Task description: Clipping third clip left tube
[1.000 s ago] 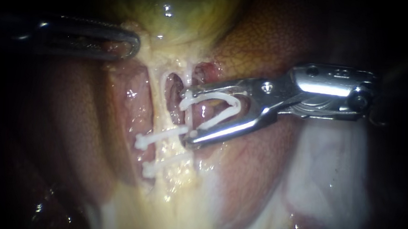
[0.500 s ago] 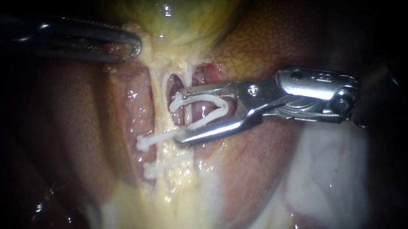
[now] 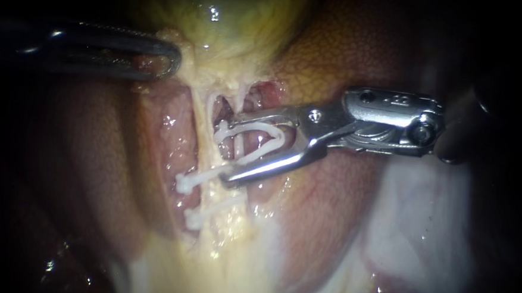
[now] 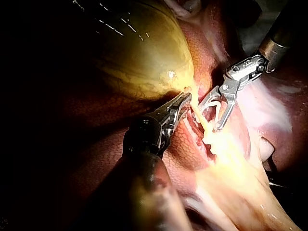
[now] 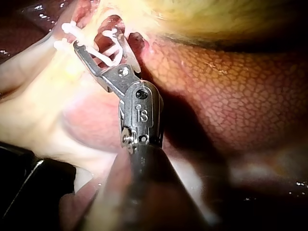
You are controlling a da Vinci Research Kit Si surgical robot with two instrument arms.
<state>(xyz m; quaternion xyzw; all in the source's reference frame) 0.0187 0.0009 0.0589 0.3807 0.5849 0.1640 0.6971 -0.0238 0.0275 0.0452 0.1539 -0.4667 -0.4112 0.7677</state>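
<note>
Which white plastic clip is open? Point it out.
The curved white plastic clip in the right instrument; the two straight white clips are latched across the yellowish tube.

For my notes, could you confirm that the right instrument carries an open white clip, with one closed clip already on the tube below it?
The right instrument does carry an open white clip, but the endoscope view shows two closed clips, not one, on the tube below it.

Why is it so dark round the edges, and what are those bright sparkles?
Endoscope view: light pools mid-scene and fades outward, leaving the left instrument dim; glints, likely lamp reflections, sit on the wet gallbladder and on the metal of the right instrument. Left wrist view: the gallbladder glows, much else is shadow. Right wrist view: the liver is brightly lit.
</note>
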